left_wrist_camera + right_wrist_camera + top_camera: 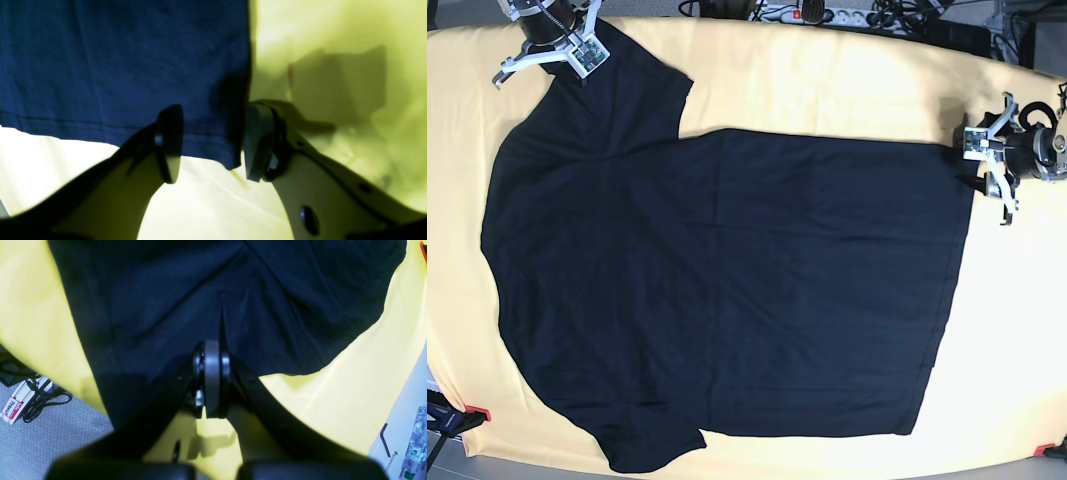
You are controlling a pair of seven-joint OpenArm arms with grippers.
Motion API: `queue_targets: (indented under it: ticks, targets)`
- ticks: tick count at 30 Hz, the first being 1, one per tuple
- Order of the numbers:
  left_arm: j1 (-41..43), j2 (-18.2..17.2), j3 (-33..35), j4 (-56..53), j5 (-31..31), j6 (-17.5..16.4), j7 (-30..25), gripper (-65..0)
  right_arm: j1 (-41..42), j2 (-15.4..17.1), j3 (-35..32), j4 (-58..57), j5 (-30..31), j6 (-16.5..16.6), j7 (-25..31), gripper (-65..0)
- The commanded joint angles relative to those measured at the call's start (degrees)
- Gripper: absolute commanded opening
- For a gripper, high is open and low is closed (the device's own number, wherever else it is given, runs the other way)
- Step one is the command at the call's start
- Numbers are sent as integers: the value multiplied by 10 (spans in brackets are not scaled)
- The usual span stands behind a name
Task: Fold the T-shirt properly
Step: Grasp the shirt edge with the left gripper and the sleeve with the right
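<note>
Base view shows the black T-shirt (727,290) lying flat and spread out on the yellow table cover (827,90). One sleeve is just under the right gripper (552,45), and the bottom hem corner is right beside the left gripper (987,160).

In the right wrist view, the right gripper (212,380) has its pads pressed tight together, with the sleeve cloth bunched up just ahead of them. A crease runs straight out from the pads, so it looks like a thin pinch of cloth is caught there, but I cannot be sure.

In the left wrist view, the left gripper (210,143) has its fingers apart, with a gap between them. The hem corner (227,156) lies in that gap, and nothing squeezes it yet.

The shirt looks soft, thin and floppy. It should be light, and it will sag and wrinkle when lifted. A good place to hold it is the stitched hem, at the corner, because the cloth is thicker there.
</note>
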Motion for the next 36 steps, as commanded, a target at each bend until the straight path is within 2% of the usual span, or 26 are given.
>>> queue_targets:
  ticks: [1,15,16,17,20,25,28,32,33,36]
  targets:
    - [-6,-16,-7,5,-5,2,-7,-353,-7,5,3,8,-2,-5,8,-650]
    - [-7,9,-7,-12,-3,2,-11,-354,-7,5,2,8,-2,-13,8,-650]
    - [-7,9,-7,-12,-3,2,-11,-367,-6,5,2,8,-2,-13,8,-650]
    - [-7,9,-7,-12,-3,2,-11,-408,-6,5,2,8,-2,-13,8,-650]
    - [-7,9,-7,-11,-3,2,-11,-644,-7,5,2,8,-2,-13,8,-650]
    - [-7,9,-8,3,-6,2,-11,-650,-6,5,2,8,-3,-13,8,-650]
    - [-7,9,-8,24,-6,2,-10,-650,-6,5,2,8,-36,-15,-1,-650]
    - [-7,9,-8,59,-6,2,7,-650,-7,5,3,8,-94,-71,-15,-650]
    - [-7,9,-8,66,-9,2,13,-650,-7,5,4,8,-97,-73,-16,-627]
    - [-7,9,-8,79,-32,2,28,-650,-7,5,13,8,-84,-59,-18,-486]
